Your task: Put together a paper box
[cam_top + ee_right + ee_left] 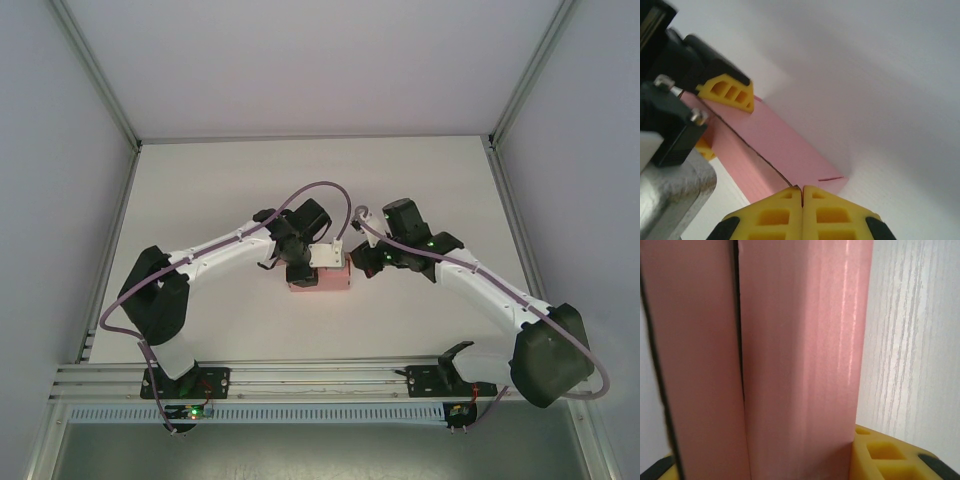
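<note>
Left gripper (301,268) clamps the paper box (326,281), its yellow fingers (880,455) partly apart with the pink card filling the gap between them. On the white table (230,190) the box is near the middle, between the two grippers. It is folded into a flat rectangular shape, and a dark seam (737,340) runs along its length where two panels meet. Right gripper (801,191) is at the box's right end. Its yellow pads (775,217) are pressed together with nothing visible between them, and the tips are just at the box's near corner, beside a short slit (830,178).
</note>
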Available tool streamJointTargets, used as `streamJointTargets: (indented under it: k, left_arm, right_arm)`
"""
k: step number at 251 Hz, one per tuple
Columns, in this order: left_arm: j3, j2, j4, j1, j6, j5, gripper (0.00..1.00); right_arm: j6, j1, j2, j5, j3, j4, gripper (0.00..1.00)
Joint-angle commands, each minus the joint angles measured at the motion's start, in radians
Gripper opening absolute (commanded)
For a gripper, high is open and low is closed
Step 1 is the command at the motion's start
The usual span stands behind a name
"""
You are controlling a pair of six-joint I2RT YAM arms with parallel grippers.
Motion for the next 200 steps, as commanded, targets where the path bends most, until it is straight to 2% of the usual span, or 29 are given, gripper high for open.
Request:
streamJointTargets:
  k: [1,43,84,146,200]
  left_arm:
    - [0.031,0.041,0.025,0.005,-0.042,0.046,0.4]
    - [0.025,0.051,0.07,0.002,-0.09,0.035,0.4]
    - [0.015,0.051,0.103,0.0,-0.11,0.048,0.4]
    - [0.015,0.063,0.119,-0.002,-0.108,0.061,0.4]
    - [0.01,0.066,0.098,-0.003,-0.081,0.062,0.4]
  right_arm:
    - [0.184,0.058,0.007,0.054,0.029,0.027,0.0]
    - [0.502,0.104,-0.001,0.083,-0.006,0.143,0.0]
    - [0.746,0.105,-0.007,0.022,-0.062,0.294,0.0]
    - [0.799,0.105,0.007,-0.013,-0.069,0.314,0.0]
    - [0.659,0.068,-0.01,0.002,-0.068,0.195,0.0]
